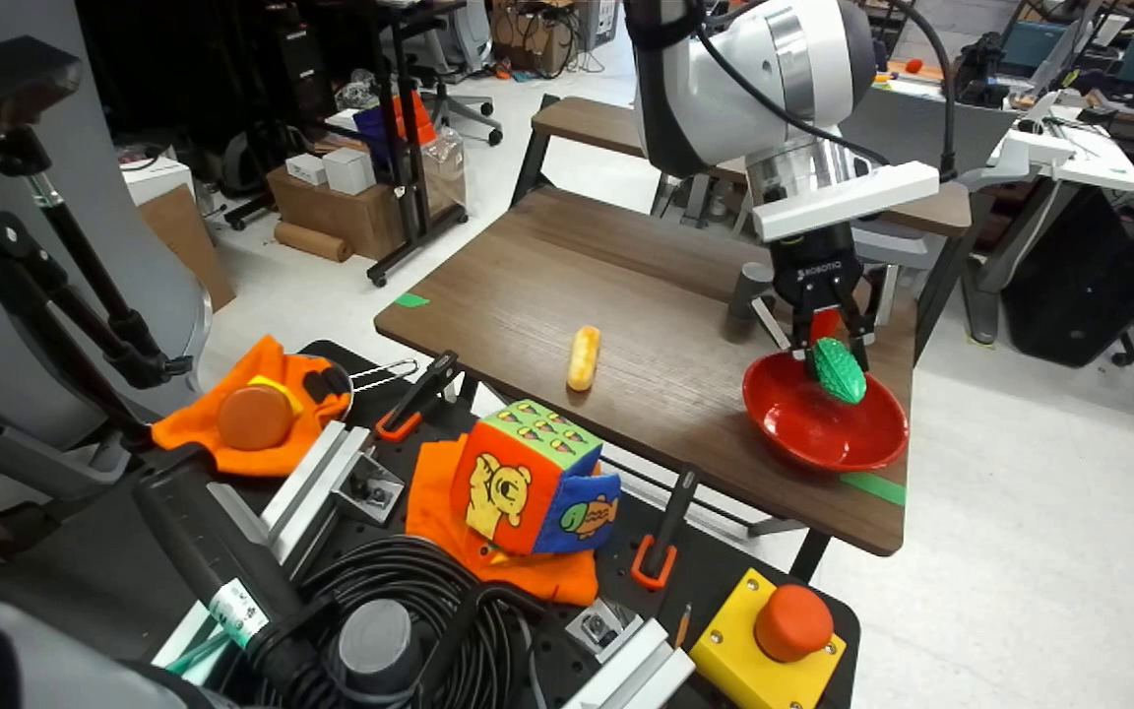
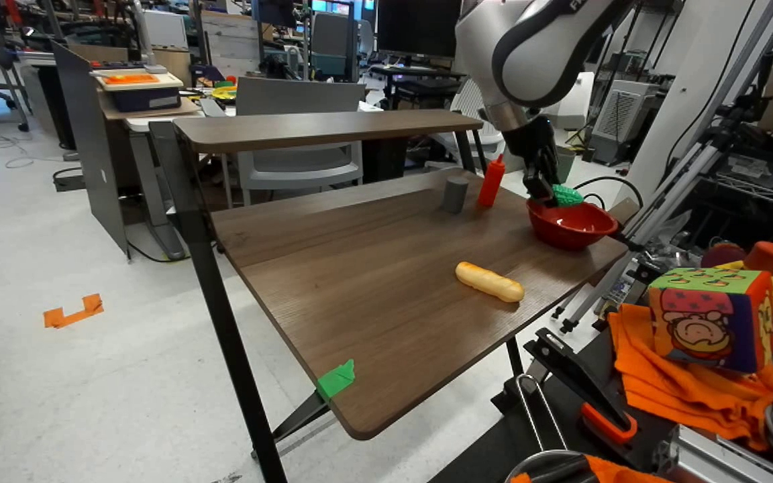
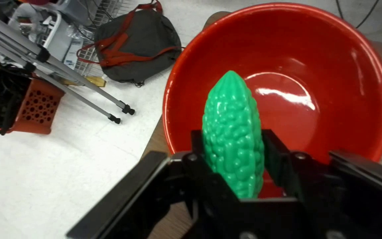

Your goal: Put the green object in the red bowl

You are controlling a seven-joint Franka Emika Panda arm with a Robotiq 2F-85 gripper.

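Fingers (image 3: 274, 147) of the black gripper (image 1: 830, 354) have the green obj. (image 3: 233, 132) right btwn them, up off the table (image 1: 508, 286). Its bumpy body slants, pointed end sticking out past the tips & down over the red bowl (image 1: 828, 438); in the wrist view it blocks part of the bowl's inside. Can't tell from where I stand if it touches the bowl. As for the gripper: fingers apart by abt. the obj.'s width, one pressed snug to each side, so it has a proper hold. Bowl, round, wide & shiny, sits on the table nr. a corner, w/ a strip of green tape (image 1: 877, 489) just beside it. Red bottle (image 2: 492, 182) & grey cylinder (image 2: 455, 195) stand close to each other, also on the wood; yellow obj. (image 2: 489, 282), a longish one, lies well apart from the bowl in both ext. views.
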